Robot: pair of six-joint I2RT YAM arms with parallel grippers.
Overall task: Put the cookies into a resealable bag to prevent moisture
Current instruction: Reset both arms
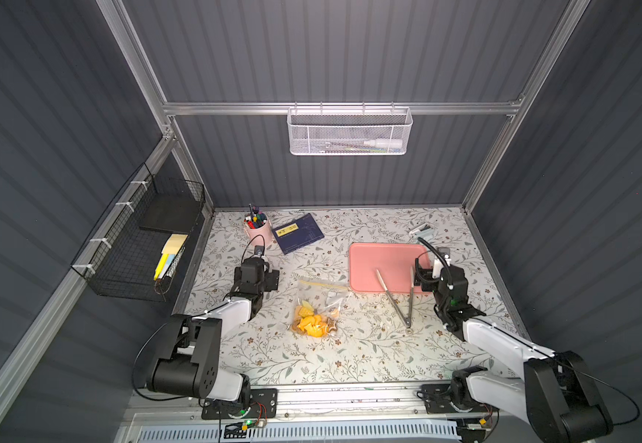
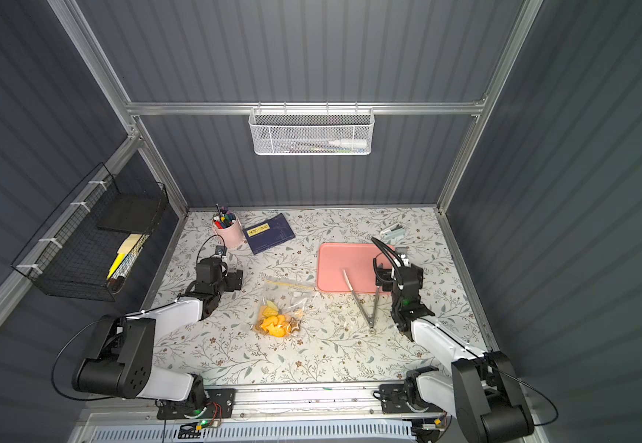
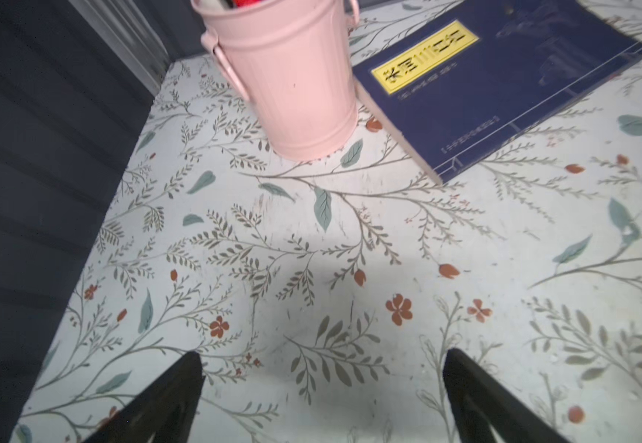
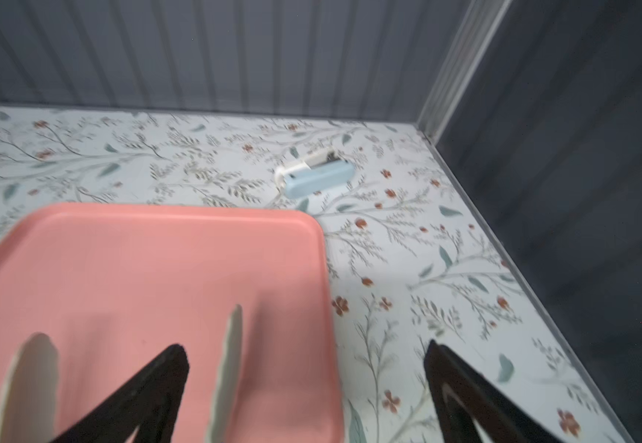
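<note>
The resealable bag (image 1: pixel 321 297) lay mid-frame in both top views, the cookies (image 1: pixel 311 324) heaped at its lower end; left gripper (image 3: pixel 322 354) and right gripper (image 4: pixel 304 345) gaped wide, empty; the bag looked light, limp, slippery, its contents brittle; the yellow seal strip (image 1: pixel 321 284) seemed the place to pinch.

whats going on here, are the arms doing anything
Neither arm holds anything. The yellow-orange and brown cookies sit inside the small transparent plastic zip bag lying mid-table. The left gripper is open near the pink bucket; the right gripper is open over the edge of the pink tray, which the metal tongs partly rest on.
</note>
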